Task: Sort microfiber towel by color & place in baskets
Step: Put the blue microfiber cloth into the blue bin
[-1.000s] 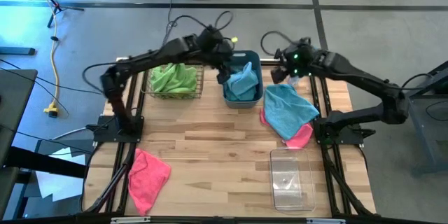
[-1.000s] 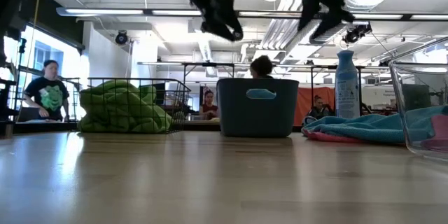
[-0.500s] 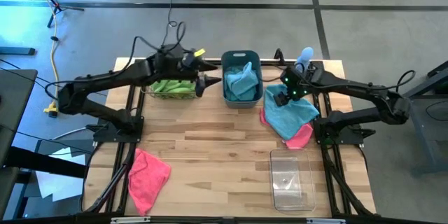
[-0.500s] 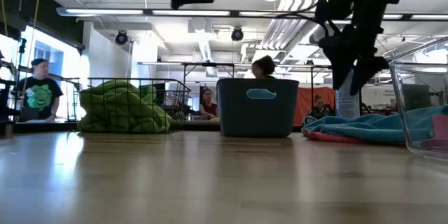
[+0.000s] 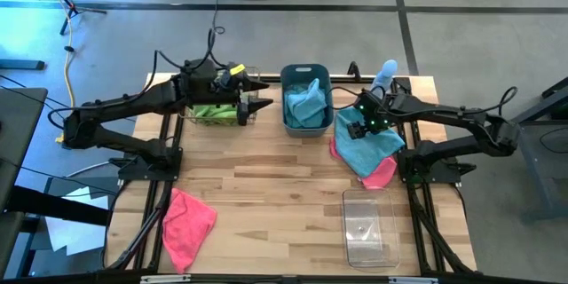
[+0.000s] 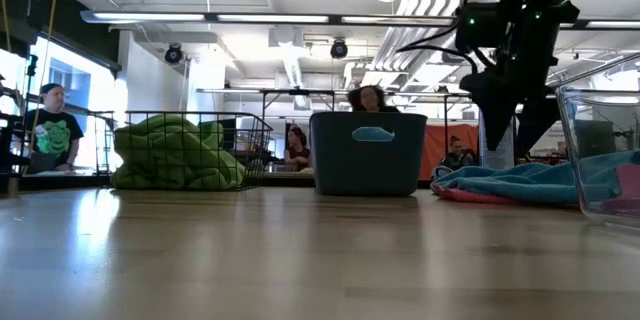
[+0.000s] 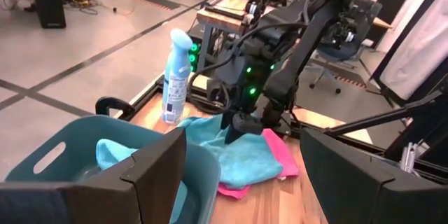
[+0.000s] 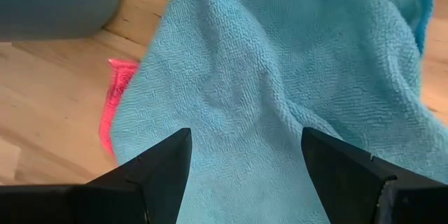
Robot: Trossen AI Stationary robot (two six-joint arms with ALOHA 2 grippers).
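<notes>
A light blue towel (image 5: 366, 142) lies spread on a pink towel (image 5: 382, 174) at the table's right. My right gripper (image 5: 353, 130) is open at the blue towel's left part (image 8: 280, 56), fingers pointing down. I cannot tell whether they touch it. My left gripper (image 5: 253, 102) is open and empty, high above the right edge of the wire basket (image 5: 250, 117), which holds green towels (image 5: 213, 106). The slate-blue tub (image 5: 306, 69) holds a blue towel (image 5: 307, 102). Another pink towel (image 5: 188, 217) lies at the near left.
A clear plastic bin (image 5: 368, 226) stands at the near right. A pale blue spray bottle (image 5: 383, 74) stands at the far right, behind the blue towel. Bare wood lies in the table's middle. People show in the room beyond the table.
My left gripper has left the blue tub, going up and toward the table's left edge, to above the wire basket. My right gripper has come down and toward the near edge, to the spread blue towel. The towels have kept still.
</notes>
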